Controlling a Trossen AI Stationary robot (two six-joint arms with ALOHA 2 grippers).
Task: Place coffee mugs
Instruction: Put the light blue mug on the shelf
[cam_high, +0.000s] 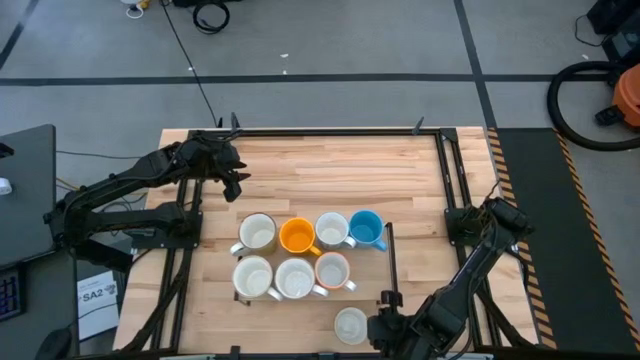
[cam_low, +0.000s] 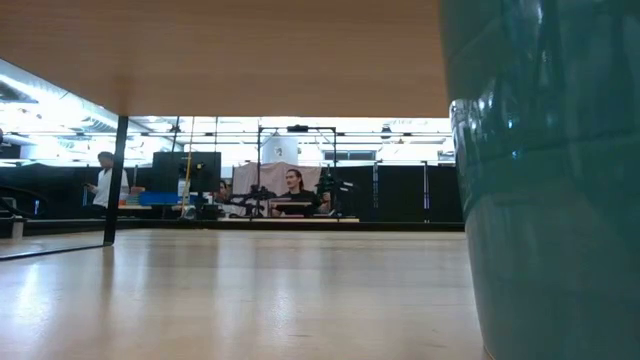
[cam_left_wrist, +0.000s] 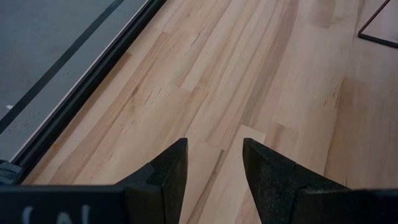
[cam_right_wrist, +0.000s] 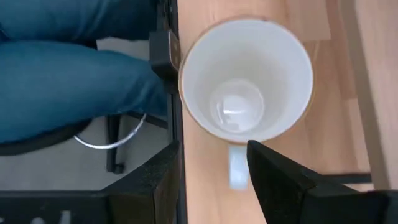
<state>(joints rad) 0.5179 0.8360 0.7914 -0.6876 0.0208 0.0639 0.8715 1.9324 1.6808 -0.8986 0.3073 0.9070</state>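
Right gripper (cam_right_wrist: 211, 165) fingers partly open, just beside upright white mug (cam_right_wrist: 245, 78), holding nothing, near table edge (cam_right_wrist: 186, 149)

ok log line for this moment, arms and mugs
right gripper: partly open, over lone white mug at near table edge | left gripper: empty, waiting far left | seven grouped mugs: mid-table

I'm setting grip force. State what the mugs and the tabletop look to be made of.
The white mug nearest the right gripper looks like glazed ceramic: a smooth inside with a bright glare at the bottom. The orange mug and blue mug look alike, glossy and evenly coloured. The tabletop looks like jointed wood: pale planks with grain and seams, matte.
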